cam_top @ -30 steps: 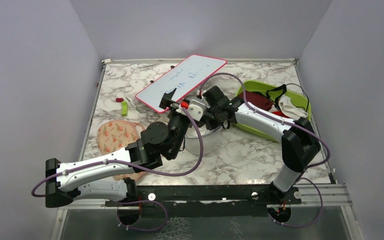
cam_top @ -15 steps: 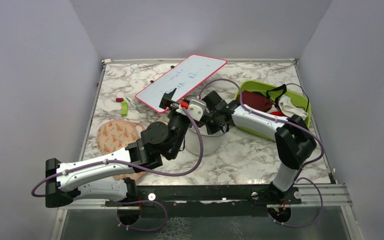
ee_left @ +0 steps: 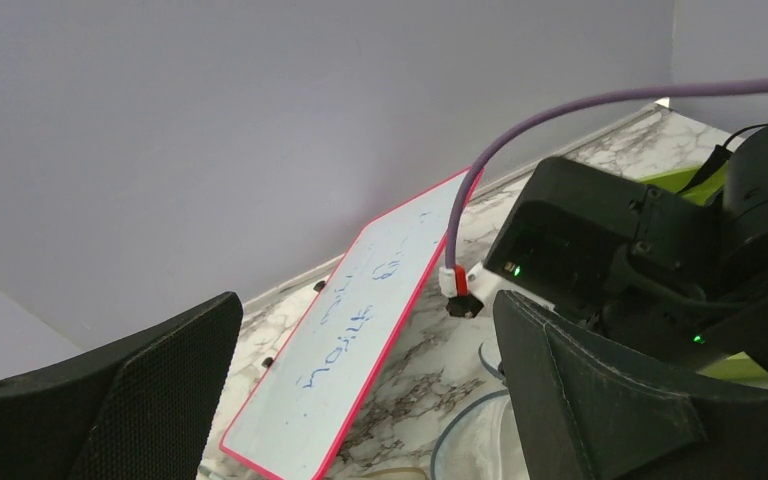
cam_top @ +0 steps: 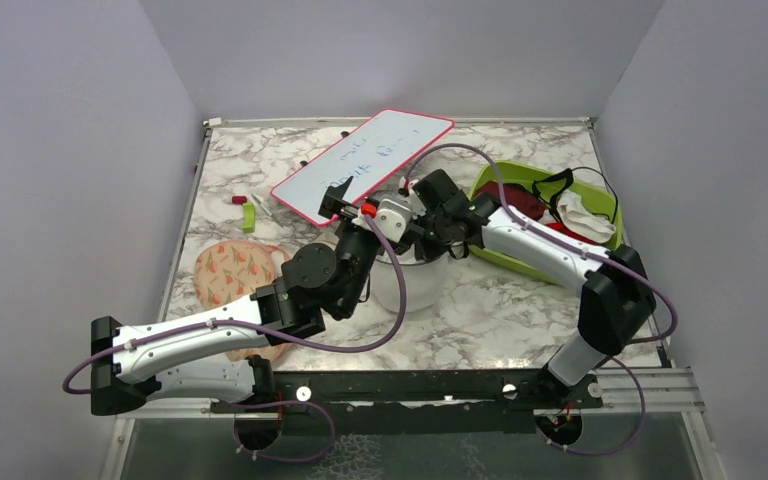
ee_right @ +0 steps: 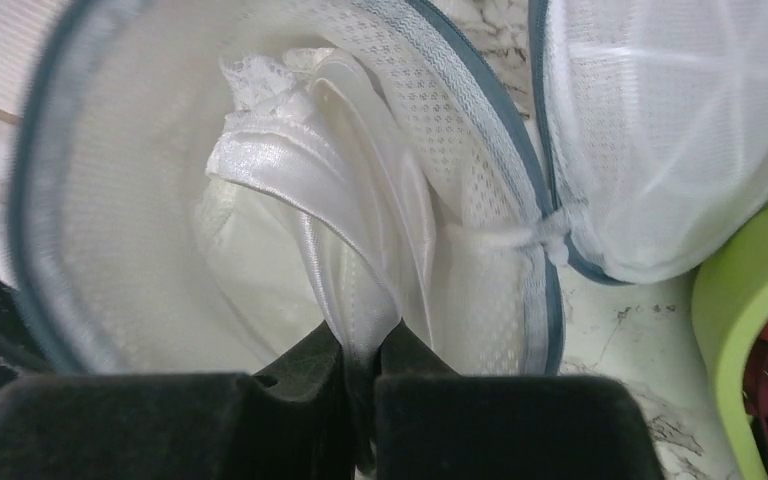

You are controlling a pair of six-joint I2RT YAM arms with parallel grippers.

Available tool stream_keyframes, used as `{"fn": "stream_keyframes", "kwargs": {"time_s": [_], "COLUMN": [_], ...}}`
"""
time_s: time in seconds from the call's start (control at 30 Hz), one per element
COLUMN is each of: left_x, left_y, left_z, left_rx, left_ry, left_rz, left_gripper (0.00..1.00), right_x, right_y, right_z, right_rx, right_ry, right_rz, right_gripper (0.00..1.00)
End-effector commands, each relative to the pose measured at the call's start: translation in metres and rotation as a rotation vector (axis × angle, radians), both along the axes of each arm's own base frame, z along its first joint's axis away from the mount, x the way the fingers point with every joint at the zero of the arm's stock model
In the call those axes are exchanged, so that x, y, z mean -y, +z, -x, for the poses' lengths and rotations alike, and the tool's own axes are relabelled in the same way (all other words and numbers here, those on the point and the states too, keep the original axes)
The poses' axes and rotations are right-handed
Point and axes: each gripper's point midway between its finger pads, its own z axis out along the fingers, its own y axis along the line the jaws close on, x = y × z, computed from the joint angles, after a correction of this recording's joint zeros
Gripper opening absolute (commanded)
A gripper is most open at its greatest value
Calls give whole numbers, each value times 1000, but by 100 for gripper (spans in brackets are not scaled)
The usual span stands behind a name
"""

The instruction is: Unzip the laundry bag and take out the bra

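1. Because placed at the far left, well apart from the work, needs no attention: peach floral pouch (cam_top: pixel 232 270), flat on the marble table (cam_top: pixel 480 320).
2. Next to the right, left gripper (ee_left: pixel 365 320): fingers spread far apart, nothing between them, aimed over the whiteboard (cam_top: pixel 360 160). Takes no part in the pull, by the look of it.
3. In the middle, laundry bag (ee_right: pixel 460 140), on the table under both wrists. Already unzipped: blue-grey zip line all around an open mouth, round lid (ee_right: pixel 660 130) folded away to the right. First half of the task done, judging so.
4. Inside the bag, bra (ee_right: pixel 290 190): white glossy fabric with a lace edge, not yet out, most of it low against the mesh wall.
5. At the mouth of the bag, right gripper (ee_right: pixel 360 350): pressed together on a fold of the bra. Left to do: lifting the bra clear of the bag.
6. At the far right, green tub (ee_right: pixel 735 300), just beside the bag, with dark red cloth inside. Probably of no use for this task.
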Motion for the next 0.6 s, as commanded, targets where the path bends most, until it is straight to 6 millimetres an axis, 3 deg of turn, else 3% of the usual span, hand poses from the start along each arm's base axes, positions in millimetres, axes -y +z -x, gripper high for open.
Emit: {"fn": "stream_keyframes", "kwargs": {"time_s": [0.0, 0.2, 0.57], "left_x": [-1, -1, -1], "left_y": [9, 8, 8], "left_z": [2, 2, 2], "left_rx": [5, 4, 2], "left_ry": [-17, -20, -21], "left_rz": [29, 32, 33], "left_gripper": [92, 92, 92], "right_x": [-12, -17, -23], "right_y": [59, 88, 106], "right_z": [0, -7, -27], "right_rx": [78, 173, 315], "right_ry": [-3, -40, -135], "right_rz": [-135, -233, -379], "right_gripper": [1, 1, 1]}}
